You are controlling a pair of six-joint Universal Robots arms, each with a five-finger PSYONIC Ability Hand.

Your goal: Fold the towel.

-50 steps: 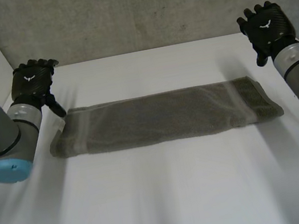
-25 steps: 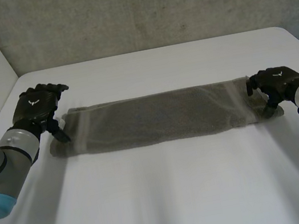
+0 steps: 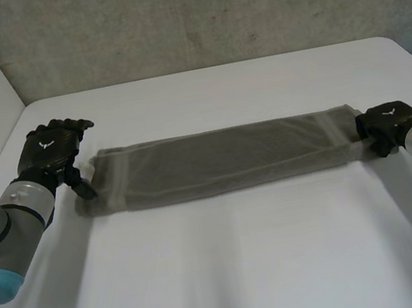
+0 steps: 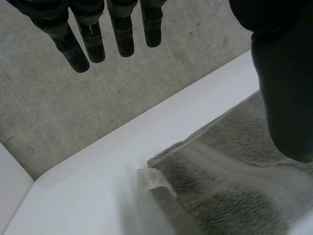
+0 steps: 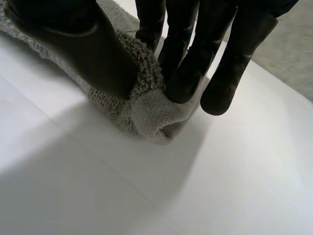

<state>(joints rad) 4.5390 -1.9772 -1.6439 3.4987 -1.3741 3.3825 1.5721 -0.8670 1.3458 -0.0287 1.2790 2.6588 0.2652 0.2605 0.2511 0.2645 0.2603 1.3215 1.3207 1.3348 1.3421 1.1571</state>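
Grey towel (image 3: 223, 159) in a long, narrow strip, flat across the white table (image 3: 236, 276), stretched end to end between the two hands.

At its left end, the left hand (image 3: 47, 148): fingers (image 4: 93, 41) straight and spread, raised clear of the cloth and out past the corner, holding nothing. Thumb (image 4: 286, 98) hanging over the towel's end, well apart from the fingers; contact with the cloth not to be told. Small pale tab (image 4: 149, 177) at that corner, just at the edge of the pile.

At the right end, the right hand (image 3: 386, 122), down at table level: fingers (image 5: 183, 73) curled onto one side of the end corner, thumb pressed on the other side, cloth bunched and pinched between them into a small rolled hump. Woven hem band (image 5: 151, 117) folded over just below the fingertips, touching the table.

Long edges of the strip roughly straight, a paler band across each end. Middle of the towel bare, well apart from both hands. Grey concrete wall (image 3: 197, 12) behind the table's far edge.
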